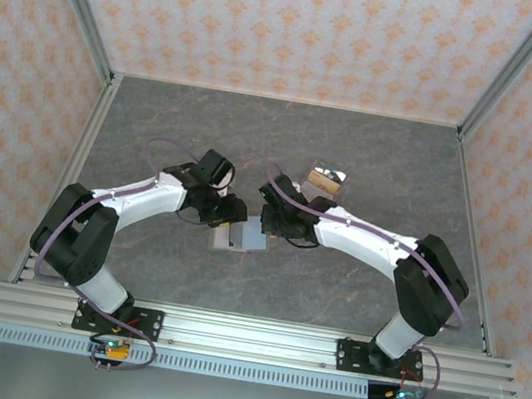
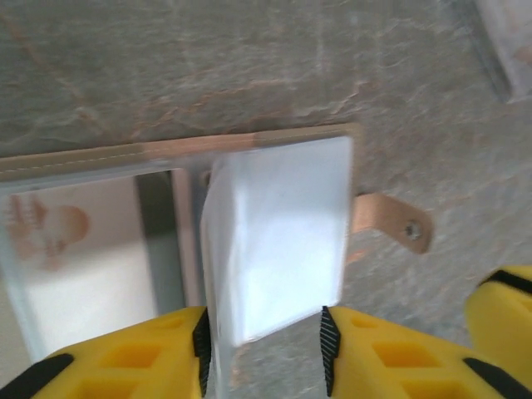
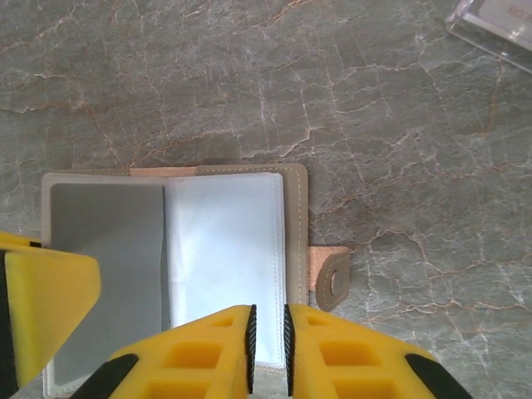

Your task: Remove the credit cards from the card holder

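- right hand [image 3: 268, 341]: closest thing in the right wrist view, at the 6 o'clock edge. Yellow fingers, black pads almost together with a thin slit between them. It sits over the bottom edge of the clear sleeve [image 3: 220, 266]. Can't tell if it is pinching the sleeve.
- left hand [image 2: 266, 345]: at 6 o'clock in the left wrist view. Pads are parted, one at each side edge of a raised, slightly curled clear sleeve page. Can't tell if it is gripping or just flanking the page.
- card holder [image 3: 295, 224]: lies open and flat on the counter [image 3: 374, 108]. Olive-taupe rim, grey panel on its 9 o'clock half, clear sleeve on its 3 o'clock half.
- tab [image 3: 332, 278]: brown with a snap, sticking out of the holder at 3 o'clock.
- top view: the holder is mid-counter with a hand either side, the left at its 10 o'clock and the right at its 2 o'clock.
- credit card [image 2: 75, 249]: pale with a round orange print, at 9 o'clock in the left wrist view. It sits inside a sleeve of the holder. Print too blurred to read.
- clear piece [image 1: 325, 179]: glossy with a tan part, on the counter at 1 o'clock from the holder and apart from it. The right wrist view shows dark lettering on its corner, unreadable.
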Controlling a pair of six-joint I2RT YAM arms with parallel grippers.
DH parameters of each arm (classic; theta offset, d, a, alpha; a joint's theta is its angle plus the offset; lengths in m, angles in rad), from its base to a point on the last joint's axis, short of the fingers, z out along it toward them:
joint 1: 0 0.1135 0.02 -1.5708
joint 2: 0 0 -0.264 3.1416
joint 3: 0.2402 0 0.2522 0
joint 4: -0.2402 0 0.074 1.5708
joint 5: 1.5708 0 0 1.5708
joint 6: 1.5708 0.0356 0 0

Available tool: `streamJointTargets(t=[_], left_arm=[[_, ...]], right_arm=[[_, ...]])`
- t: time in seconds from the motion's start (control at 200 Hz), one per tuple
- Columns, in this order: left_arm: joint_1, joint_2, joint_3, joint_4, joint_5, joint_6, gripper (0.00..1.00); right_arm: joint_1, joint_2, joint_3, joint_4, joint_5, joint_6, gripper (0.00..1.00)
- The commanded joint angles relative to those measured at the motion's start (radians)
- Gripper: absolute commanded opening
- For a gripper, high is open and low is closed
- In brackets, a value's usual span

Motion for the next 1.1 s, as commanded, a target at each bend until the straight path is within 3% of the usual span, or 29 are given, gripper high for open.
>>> streamJointTargets(t=[0.0,0.25,0.556,0.801,1.096], left_arm=[[-0.021,0.009,-0.001,0.117,0.092,-0.071,0.46],[-0.05,0.045,0.013,0.161,0.109,-0.122,0.5],[-0.011,-0.017,-0.018,0.076,-0.028,-0.122,0.47],[0.053,-0.052,-0.109,0.087,-0.036,-0.123,0.44],[0.061,-0.044,-0.145,0.139,-0.004,-0.139,0.39]], right_arm=[[-0.01,-0.05,-0.019,-0.004,0.053,0.016,0.18],[-0.025,-0.09,-0.054,0.011,0.076,0.032,0.18],[-0.006,-0.078,-0.03,0.019,0.026,-0.06,0.24],[0.053,0.05,0.06,0.01,-0.041,-0.08,0.29],[0.06,0.192,0.117,-0.039,-0.029,-0.024,0.27]])
